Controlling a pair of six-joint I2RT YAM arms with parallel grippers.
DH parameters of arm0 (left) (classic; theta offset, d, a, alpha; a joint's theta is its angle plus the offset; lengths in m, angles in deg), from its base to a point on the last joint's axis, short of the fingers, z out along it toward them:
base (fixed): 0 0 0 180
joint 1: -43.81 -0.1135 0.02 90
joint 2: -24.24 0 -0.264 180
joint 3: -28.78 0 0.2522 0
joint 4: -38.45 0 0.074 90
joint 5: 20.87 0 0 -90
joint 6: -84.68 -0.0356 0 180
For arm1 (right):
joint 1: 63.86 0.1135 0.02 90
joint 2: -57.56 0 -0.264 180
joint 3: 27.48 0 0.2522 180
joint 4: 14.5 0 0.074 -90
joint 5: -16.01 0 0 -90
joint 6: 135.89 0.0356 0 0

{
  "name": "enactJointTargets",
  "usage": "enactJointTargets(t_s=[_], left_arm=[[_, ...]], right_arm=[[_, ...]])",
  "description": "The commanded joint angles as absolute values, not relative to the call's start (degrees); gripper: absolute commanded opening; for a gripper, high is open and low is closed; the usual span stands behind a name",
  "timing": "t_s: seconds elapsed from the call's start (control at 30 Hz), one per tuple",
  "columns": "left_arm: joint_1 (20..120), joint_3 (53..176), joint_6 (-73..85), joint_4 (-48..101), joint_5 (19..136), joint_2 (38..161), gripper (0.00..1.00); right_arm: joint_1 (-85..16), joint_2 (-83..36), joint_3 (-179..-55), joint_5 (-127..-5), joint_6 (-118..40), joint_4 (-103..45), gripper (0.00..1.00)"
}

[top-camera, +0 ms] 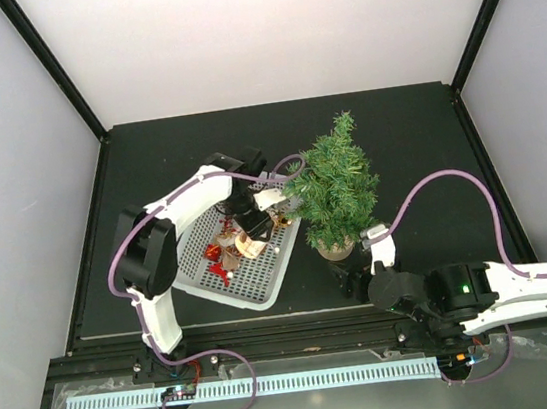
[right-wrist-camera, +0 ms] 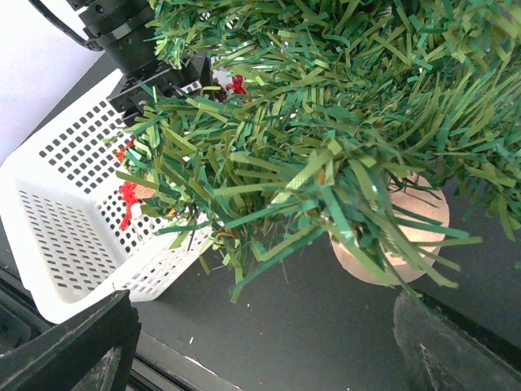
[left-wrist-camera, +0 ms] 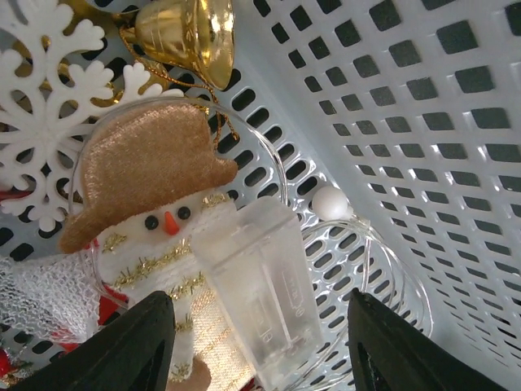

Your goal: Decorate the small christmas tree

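Green needle branches soft, springy; small christmas tree (top-camera: 336,185) likely light, tippy, stands beside white basket (top-camera: 190,276). Best hold: round tan base (right-wrist-camera: 400,238). Right gripper (right-wrist-camera: 269,342) wide open, empty, near base. Left gripper (left-wrist-camera: 260,346) part open over clear plastic case (left-wrist-camera: 259,287) in basket, gripping nothing.

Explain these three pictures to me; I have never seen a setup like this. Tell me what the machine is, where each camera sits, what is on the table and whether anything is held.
Two white robot arms are bolted at the near edge of a black table. The overhead picture looks down on both. The other two come from cameras on each wrist, with the dark fingertips at the bottom.

On the table stand a small christmas tree and a white basket of ornaments. The left gripper hangs open inside the basket over a snowman, a clear plastic box, a gold bell and a white snowflake. The right gripper stands open beside the tree's base. Neither holds anything.
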State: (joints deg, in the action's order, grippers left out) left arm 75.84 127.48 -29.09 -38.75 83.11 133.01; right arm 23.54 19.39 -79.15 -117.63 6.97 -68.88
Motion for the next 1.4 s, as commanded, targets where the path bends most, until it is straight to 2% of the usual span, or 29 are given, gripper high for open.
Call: enactJointTargets(t_s=[0.0, 0.6, 0.7, 0.83, 1.37], left_arm=[[77.46, 126.25, -27.59, -36.68, 80.55, 133.13, 0.58], [79.91, 124.1, -26.51, -34.14, 76.62, 136.12, 0.57], [80.02, 123.75, -26.51, -33.96, 75.96, 136.23, 0.55], [80.05, 123.51, -26.59, -33.85, 75.49, 135.83, 0.45], [79.48, 125.04, -27.34, -36.36, 73.62, 130.74, 0.39]], right_arm=[[23.9, 20.18, -78.19, -118.79, 8.12, -67.19, 0.86], [23.92, 21.26, -76.09, -118.41, 9.56, -66.56, 0.86], [23.86, 21.25, -75.88, -118.46, 9.7, -66.44, 0.87], [23.86, 21.26, -75.65, -118.41, 9.85, -66.25, 0.87], [23.82, 21.3, -75.17, -118.1, 10.23, -65.97, 0.87]])
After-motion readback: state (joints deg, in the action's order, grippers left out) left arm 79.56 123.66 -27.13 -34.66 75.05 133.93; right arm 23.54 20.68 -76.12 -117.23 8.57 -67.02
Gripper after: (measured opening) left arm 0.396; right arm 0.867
